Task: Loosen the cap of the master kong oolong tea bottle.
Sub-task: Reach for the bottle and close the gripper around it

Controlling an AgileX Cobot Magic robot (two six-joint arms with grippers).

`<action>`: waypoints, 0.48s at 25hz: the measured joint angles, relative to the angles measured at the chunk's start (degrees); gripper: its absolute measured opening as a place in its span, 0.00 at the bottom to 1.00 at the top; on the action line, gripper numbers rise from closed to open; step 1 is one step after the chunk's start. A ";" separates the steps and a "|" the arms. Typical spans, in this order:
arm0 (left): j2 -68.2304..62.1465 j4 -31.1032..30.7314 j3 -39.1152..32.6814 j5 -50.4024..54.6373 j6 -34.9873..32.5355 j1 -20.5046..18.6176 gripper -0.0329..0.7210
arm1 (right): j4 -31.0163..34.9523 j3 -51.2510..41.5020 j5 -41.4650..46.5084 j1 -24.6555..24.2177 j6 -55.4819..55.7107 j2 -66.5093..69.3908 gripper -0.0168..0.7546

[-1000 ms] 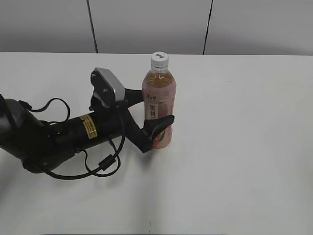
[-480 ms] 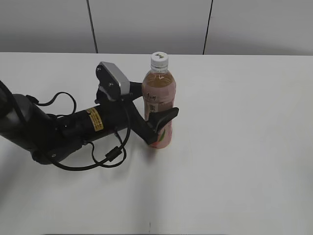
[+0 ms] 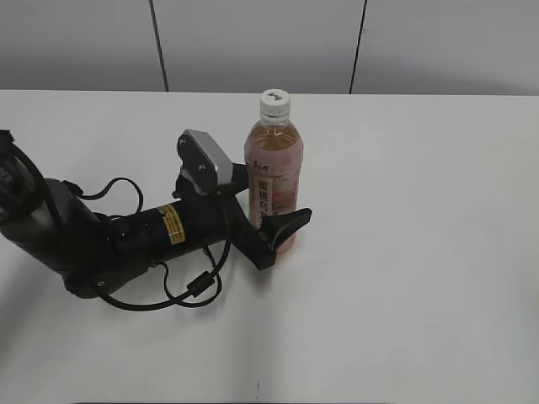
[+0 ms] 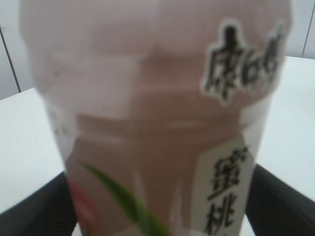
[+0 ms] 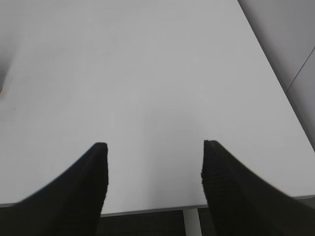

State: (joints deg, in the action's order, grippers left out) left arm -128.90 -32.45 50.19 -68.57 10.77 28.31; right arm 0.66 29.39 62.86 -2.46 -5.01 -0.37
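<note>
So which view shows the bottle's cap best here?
The exterior view: the white cap sits in plain sight atop the bottle. The left wrist view shows only the blurred label, with no cap. The right wrist view shows only bare table.

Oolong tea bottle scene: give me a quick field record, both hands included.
bottle: master kong oolong tea bottle, upright on the white table
cap: white cap on the neck, nothing touching it
left hand: left hand straddles the lower half of the bottle, a finger on each side; whether the fingers press the label cannot be told
right hand: right hand open, empty, over bare table; not seen in the exterior view
task state: cap not yet gripped
</note>
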 joint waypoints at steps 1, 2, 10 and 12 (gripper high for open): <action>-0.05 0.06 0.00 -0.01 0.05 0.00 0.82 | 0.00 0.00 0.00 0.00 0.00 0.00 0.62; -0.06 0.12 0.00 -0.01 0.05 0.00 0.81 | 0.00 0.00 0.00 0.00 0.00 0.00 0.62; -0.06 0.45 0.00 -0.28 0.17 0.00 0.55 | 0.00 0.00 0.00 0.00 0.00 0.00 0.62; -0.06 0.45 0.00 -0.28 0.17 0.00 0.55 | 0.00 0.00 0.00 0.00 0.00 0.00 0.62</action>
State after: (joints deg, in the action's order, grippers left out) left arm -128.96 -32.00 50.19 -68.84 10.93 28.31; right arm 0.66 29.39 62.86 -2.46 -5.01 -0.37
